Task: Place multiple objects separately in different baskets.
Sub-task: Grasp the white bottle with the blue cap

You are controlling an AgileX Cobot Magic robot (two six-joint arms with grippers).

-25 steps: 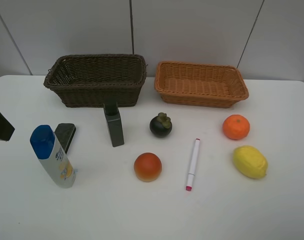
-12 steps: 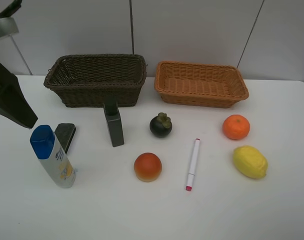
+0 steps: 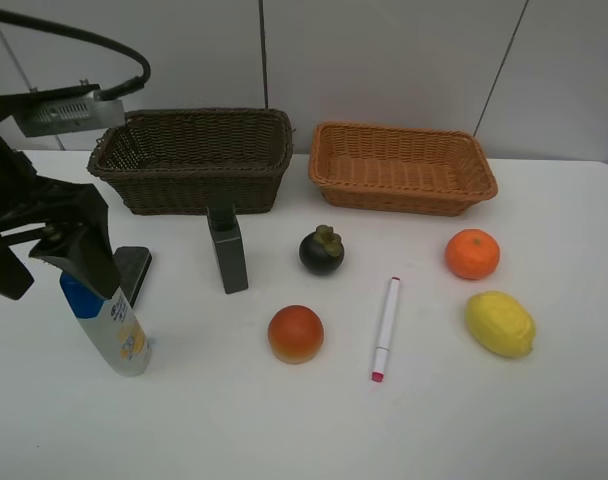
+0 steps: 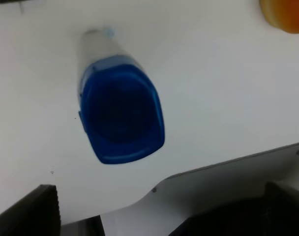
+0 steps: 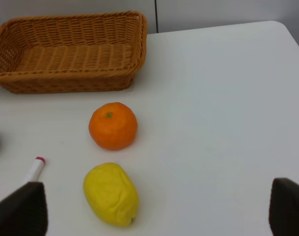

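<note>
Step in hand: approach for a first pick. The left tool point(image 3: 50, 272) hangs with jaws wide over the white bottle with blue cap point(image 3: 119, 335). The cap sits just below, between the fingers, and no contact shows. The bottle stands on its base on the counter point(image 3: 284, 430).

Next move, as I judge it: descend straight, close on the cap end without tipping it, and carry it to the dark brown basket point(image 3: 194, 160) beyond the tool.

The right tool point(image 5: 154, 216) is also wide and holds nothing. The lemon point(image 5: 111, 194) and orange point(image 5: 112, 125) lie ahead of it.

Counter white and smooth. Pale panelled wall behind.

On the left, the left gripper point(image 3: 46, 270) hangs, jaws spread, over the white bottle with blue cap point(image 3: 121, 338).
</note>
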